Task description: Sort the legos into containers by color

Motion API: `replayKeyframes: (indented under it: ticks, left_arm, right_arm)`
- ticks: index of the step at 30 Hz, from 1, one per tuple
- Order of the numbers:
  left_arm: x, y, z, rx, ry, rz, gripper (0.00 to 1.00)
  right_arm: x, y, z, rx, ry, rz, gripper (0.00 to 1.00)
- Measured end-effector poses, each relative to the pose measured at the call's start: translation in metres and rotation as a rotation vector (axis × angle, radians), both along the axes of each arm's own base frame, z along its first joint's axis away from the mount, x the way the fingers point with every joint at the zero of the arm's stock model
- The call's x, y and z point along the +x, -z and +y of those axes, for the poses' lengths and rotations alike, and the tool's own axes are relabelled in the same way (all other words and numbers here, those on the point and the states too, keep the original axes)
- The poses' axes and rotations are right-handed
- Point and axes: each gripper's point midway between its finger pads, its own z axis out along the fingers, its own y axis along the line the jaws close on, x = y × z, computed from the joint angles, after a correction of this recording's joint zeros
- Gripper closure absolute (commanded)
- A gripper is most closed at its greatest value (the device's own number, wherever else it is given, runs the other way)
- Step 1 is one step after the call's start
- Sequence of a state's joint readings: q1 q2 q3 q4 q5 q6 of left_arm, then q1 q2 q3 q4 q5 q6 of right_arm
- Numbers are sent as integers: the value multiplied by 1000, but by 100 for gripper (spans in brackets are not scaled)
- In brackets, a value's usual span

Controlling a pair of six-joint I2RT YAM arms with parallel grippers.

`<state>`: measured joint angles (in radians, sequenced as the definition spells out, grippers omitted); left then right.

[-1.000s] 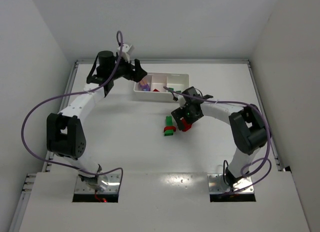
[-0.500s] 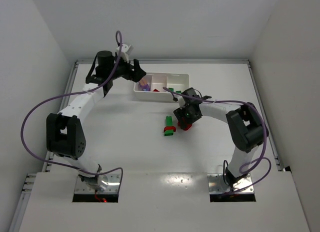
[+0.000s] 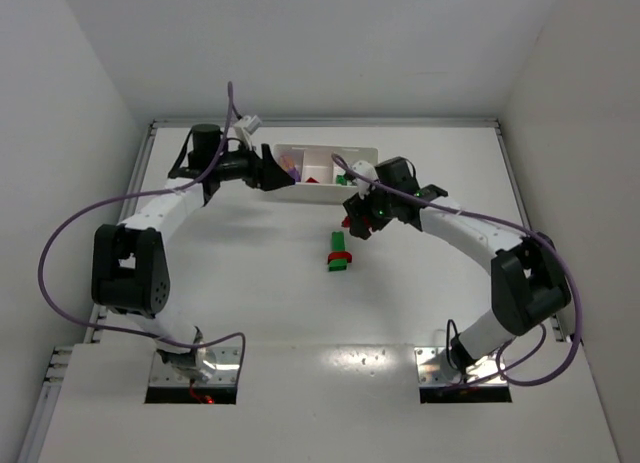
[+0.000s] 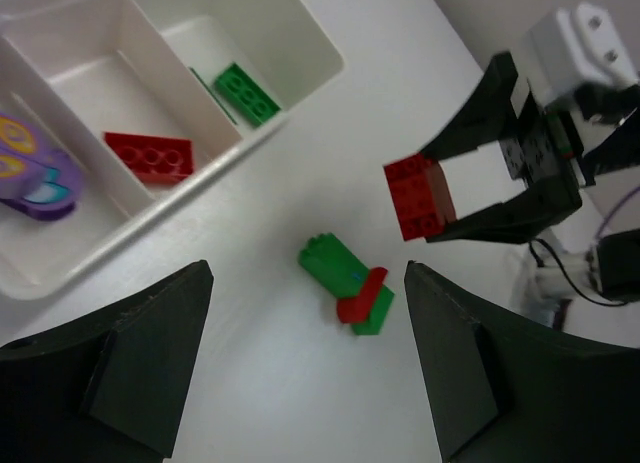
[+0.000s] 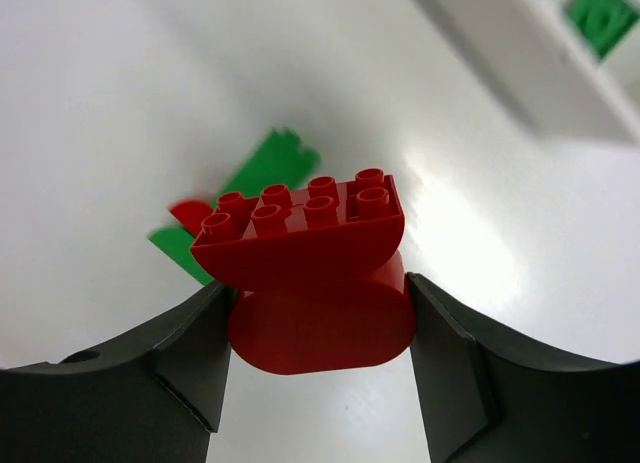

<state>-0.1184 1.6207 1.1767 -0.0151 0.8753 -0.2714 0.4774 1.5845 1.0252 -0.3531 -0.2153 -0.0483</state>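
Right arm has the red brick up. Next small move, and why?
Probably carry the right gripper toward the open left gripper and hand the brick over: it is shut on the red brick, held aloft, and the middle compartment already holds a flat red brick.

The top external view looks down from high behind the arm bases, far enough back to take in the whole desk (image 3: pixel 250 303). The left wrist view looks steeply down at the tray (image 4: pixel 190 188) and across to the right end effector (image 4: pixel 425 195). The right wrist view sits very close behind the red brick (image 5: pixel 310 283). All three share the green-and-red pile (image 3: pixel 339 253).
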Motion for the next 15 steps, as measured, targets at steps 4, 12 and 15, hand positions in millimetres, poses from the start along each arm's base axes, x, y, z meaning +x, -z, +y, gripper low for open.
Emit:
replayKeyframes:
  ticks: [4, 12, 15]
  left_arm:
    - [-22, 2, -19, -48, 85, 70, 14]
    - [-40, -14, -60, -94, 213, 106, 11]
    - [-46, -17, -70, -97, 243, 108, 11]
  right_arm:
    - [16, -36, 22, 97, -66, -92, 100]
    - [38, -83, 46, 189, -150, -216, 100]
    - [47, -97, 52, 206, -167, -257, 100]
